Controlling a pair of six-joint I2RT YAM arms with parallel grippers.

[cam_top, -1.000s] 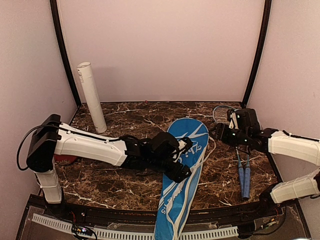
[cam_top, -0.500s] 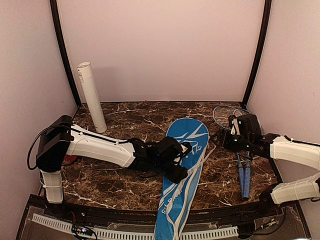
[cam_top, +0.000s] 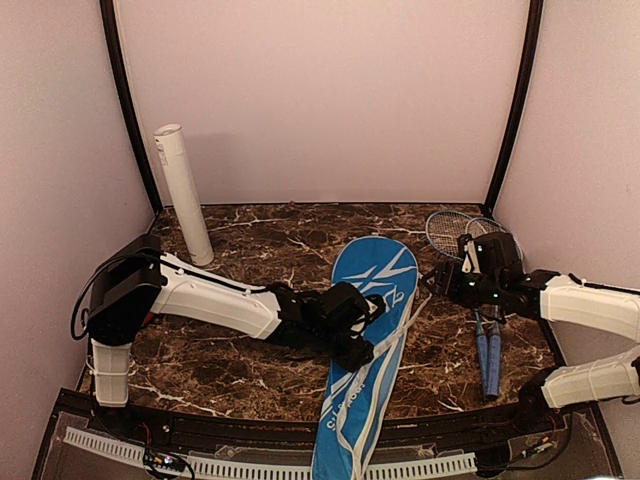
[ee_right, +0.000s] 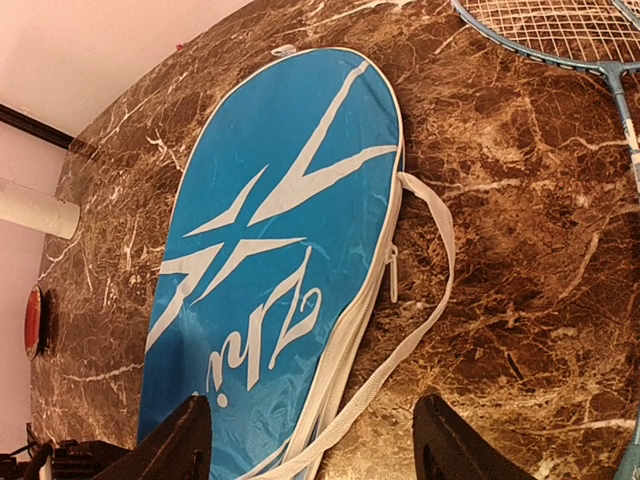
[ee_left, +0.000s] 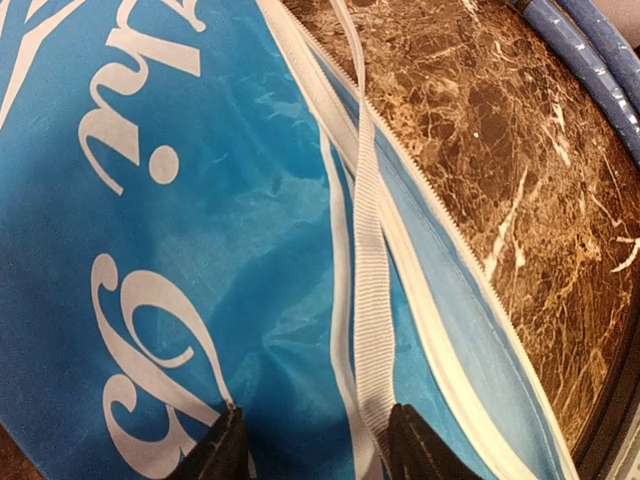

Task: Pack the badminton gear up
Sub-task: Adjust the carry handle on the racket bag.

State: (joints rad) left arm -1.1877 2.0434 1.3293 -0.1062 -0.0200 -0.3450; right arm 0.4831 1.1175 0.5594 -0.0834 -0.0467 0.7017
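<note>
Left hand [ee_left: 318, 446] is open, low over the blue cover [ee_left: 200, 260] on the table [ee_left: 480, 160], holding nothing. Right hand [ee_right: 320, 445] is open and empty too. I think the cover is soft, light and slippery, so its white strap [ee_left: 372, 300] looks best to grab.

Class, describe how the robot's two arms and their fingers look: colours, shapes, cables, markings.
Both have white shells and black joints. The left arm has a looping black cable at its shoulder; the right arm shows small green lights on its black wrist. The fingers are dark and blunt.
</note>
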